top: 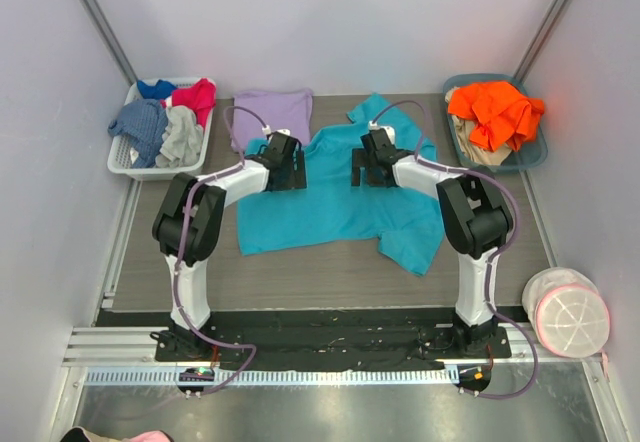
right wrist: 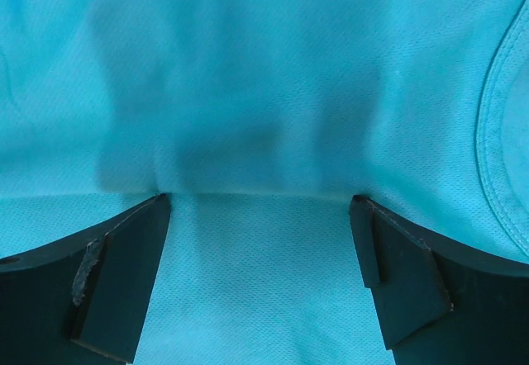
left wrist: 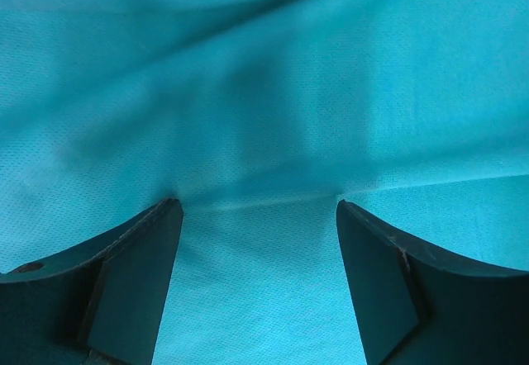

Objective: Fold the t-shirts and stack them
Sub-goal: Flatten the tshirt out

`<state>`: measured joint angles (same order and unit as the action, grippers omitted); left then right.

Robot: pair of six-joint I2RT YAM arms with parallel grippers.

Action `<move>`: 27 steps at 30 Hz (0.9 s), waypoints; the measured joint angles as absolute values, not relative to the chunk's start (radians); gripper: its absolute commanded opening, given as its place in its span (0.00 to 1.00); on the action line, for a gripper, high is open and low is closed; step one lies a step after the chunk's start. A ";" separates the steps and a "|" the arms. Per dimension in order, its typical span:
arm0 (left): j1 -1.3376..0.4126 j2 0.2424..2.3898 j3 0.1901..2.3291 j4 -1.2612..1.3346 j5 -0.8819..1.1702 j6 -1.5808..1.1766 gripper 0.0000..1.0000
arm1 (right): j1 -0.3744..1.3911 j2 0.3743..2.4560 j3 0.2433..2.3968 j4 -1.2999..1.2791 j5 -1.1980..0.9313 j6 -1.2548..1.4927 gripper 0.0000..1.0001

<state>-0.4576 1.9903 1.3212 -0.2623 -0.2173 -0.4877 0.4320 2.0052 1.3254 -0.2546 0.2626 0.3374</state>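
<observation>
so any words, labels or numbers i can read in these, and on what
No readable text anywhere. The teal t-shirt is plain cloth in both wrist views; the lavender t-shirt, white basket, blue basket and round tub show no print.

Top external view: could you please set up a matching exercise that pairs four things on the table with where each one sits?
Things:
1. teal t-shirt
2. lavender t-shirt
3. orange garment
4. white basket

Places:
A. heaped in the blue-grey bin at the far right
B. far left corner, holding crumpled garments
C. spread across the middle of the table
D. flat at the far edge, left of centre

Pairs: 1-C, 2-D, 3-A, 4-B.
</observation>
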 measured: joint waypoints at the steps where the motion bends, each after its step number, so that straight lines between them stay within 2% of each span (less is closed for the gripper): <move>1: -0.449 1.997 1.333 -0.270 -0.217 -0.484 0.82 | 0.430 2.014 1.340 -0.254 0.260 0.337 1.00; 10: -0.423 1.983 1.435 -0.385 -0.236 -0.434 0.89 | 0.415 1.967 1.368 -0.350 0.245 0.334 1.00; 12: -0.423 1.934 1.447 -0.402 -0.234 -0.434 0.93 | 0.414 1.889 1.367 -0.392 0.252 0.339 1.00; 13: -0.424 1.895 1.447 -0.410 -0.232 -0.436 0.99 | 0.414 1.833 1.363 -0.405 0.260 0.344 1.00; 16: -0.424 1.726 1.419 -0.410 -0.224 -0.451 1.00 | 0.414 1.635 1.330 -0.435 0.300 0.385 1.00; 21: -0.429 1.393 1.180 -0.344 -0.185 -0.517 1.00 | 0.418 1.242 1.070 -0.463 0.388 0.550 0.99; 27: -0.469 1.233 0.754 -0.334 -0.179 -0.604 1.00 | 0.469 1.063 0.731 -0.646 0.458 0.783 0.99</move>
<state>-0.4690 1.2331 0.7544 -0.3336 -0.1795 -0.6037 0.4686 1.0630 0.7307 -0.6456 0.4580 0.7826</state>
